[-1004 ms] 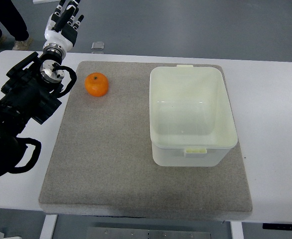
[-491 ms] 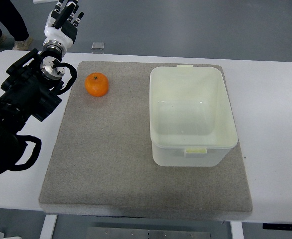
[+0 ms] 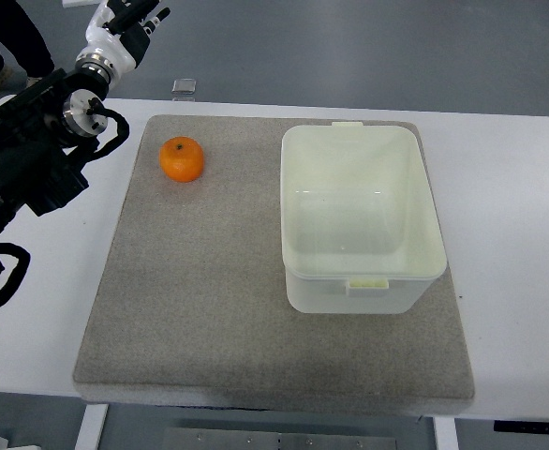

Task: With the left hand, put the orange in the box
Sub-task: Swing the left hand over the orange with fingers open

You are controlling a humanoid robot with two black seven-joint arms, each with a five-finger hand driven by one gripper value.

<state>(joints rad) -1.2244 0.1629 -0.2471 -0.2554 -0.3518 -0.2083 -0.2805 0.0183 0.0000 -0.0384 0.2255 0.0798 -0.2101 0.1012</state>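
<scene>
The orange sits alone near the far left corner of the grey felt mat, with bare mat between it and the white plastic box, which stands open and empty on the mat's right half. No readable writing shows anywhere. The left hand reaches past the table's far edge, beyond the orange, holding nothing; its fingers are cropped, so their spread cannot be told.

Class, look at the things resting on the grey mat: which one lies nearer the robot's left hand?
The orange: it sits at the mat's far-left corner, closest to the left hand, while the white box stands on the mat's right half.
</scene>
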